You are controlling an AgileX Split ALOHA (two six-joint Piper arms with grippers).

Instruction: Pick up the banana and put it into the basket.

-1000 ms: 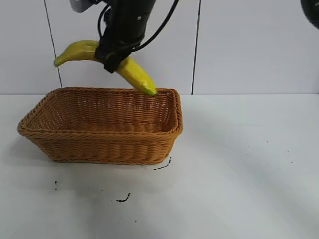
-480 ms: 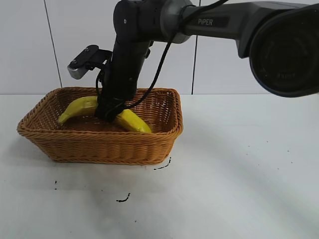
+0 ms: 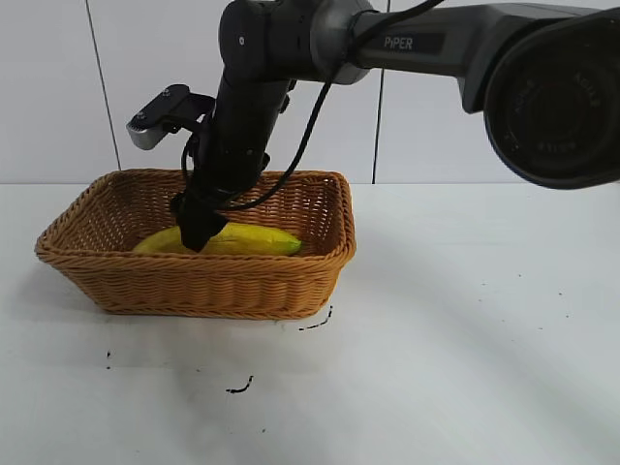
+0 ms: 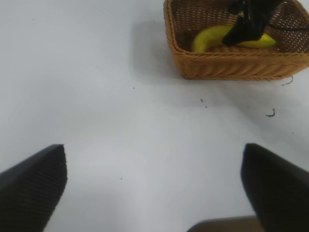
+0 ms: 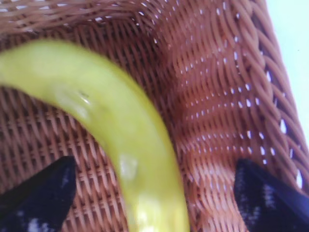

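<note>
We are reaching the right gripper (image 3: 197,232) down into the basket (image 3: 203,281), and its fingers (image 5: 36,200) are standing spread wide, one on each side of the banana (image 3: 247,239) with wicker showing between each tip and the fruit; they are pinching nothing. The banana is lying on the basket floor, stretched along its length, partly hidden from the exterior camera by the near wall and by our gripper in front of it. In the right wrist view it is curving between the two dark fingertips.

The basket's flared walls are rising around our gripper, the far wall just behind it and the near rim in front; the way straight up is open.

Our left gripper (image 4: 154,193) is hovering over bare table (image 3: 465,368) well away from the basket, its fingers parted wide and holding nothing.

The table is white, with a few small dark marks (image 3: 240,387) lying in front of the basket. Behind the basket a pale panelled wall (image 3: 58,87) with thin dark seams is closing the scene.
</note>
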